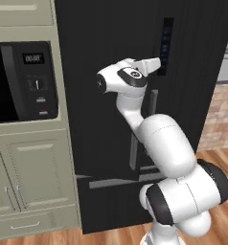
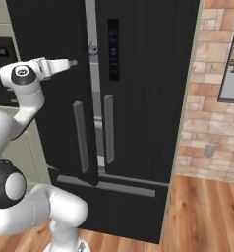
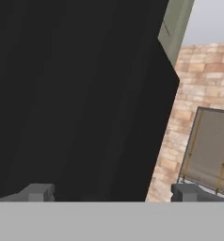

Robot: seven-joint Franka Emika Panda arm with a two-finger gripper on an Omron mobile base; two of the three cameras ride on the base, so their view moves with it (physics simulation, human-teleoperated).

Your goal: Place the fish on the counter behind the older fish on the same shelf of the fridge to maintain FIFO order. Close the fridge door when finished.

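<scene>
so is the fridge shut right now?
Not shut. In the right base view the left door of the fridge sits slightly ajar, and a strip of the interior shows.

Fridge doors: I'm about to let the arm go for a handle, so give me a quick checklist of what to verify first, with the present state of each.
1. Fridge doors shut: not ok, the left upper door is ajar.
2. Tool open: ok, its fingertips stand wide apart.
3. Tool empty: ok, nothing between the fingertips.
4. Left door handle free of obstruction: ok.
5. Tool lined up with a handle: not ok, the hand sits high, near the display panel, above both handles.
6. Orange fish and counter located: cannot tell.
</scene>
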